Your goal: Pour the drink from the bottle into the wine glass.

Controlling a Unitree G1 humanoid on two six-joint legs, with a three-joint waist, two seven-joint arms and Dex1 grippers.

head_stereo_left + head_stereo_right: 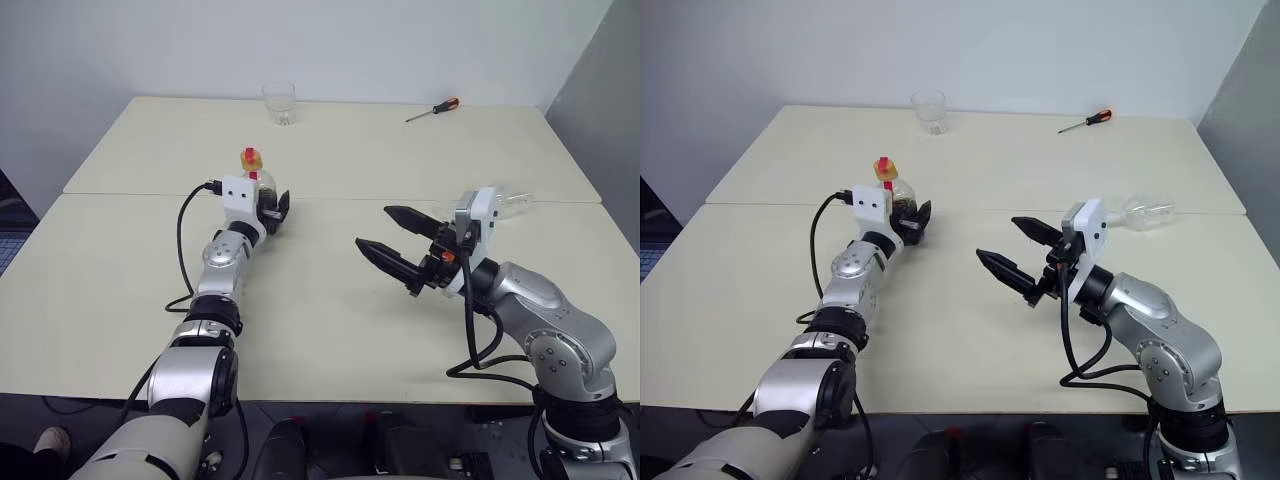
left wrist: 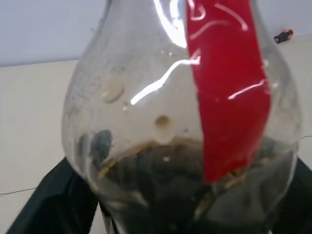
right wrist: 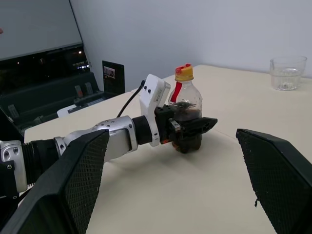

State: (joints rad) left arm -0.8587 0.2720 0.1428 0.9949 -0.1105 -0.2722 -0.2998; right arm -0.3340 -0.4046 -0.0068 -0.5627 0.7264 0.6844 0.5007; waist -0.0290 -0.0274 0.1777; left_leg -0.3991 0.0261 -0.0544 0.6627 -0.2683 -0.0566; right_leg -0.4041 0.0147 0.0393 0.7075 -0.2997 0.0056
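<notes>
Cream tabletop [image 1: 330, 330] carries one small clear round-bodied plastic bottle [image 3: 186, 109] with dark brown drink [image 2: 165, 195] low inside, upright. Left gripper [image 3: 187, 130] has its black fingers around the bottle's base; whether they press it is unclear. Right gripper [image 1: 392, 246] gapes empty, right of the bottle. One clear stemmed wine glass [image 1: 1148, 212] lies half hidden behind it. One clear tumbler [image 1: 279, 102] and one red-handled screwdriver [image 1: 434, 109] sit beyond the bottle.

A clear tumbler [image 1: 279, 102] stands upright near the far edge of the pale table [image 1: 330, 330], left of centre. A screwdriver [image 1: 434, 110] with a red and black handle lies far right, well apart from the tumbler.
</notes>
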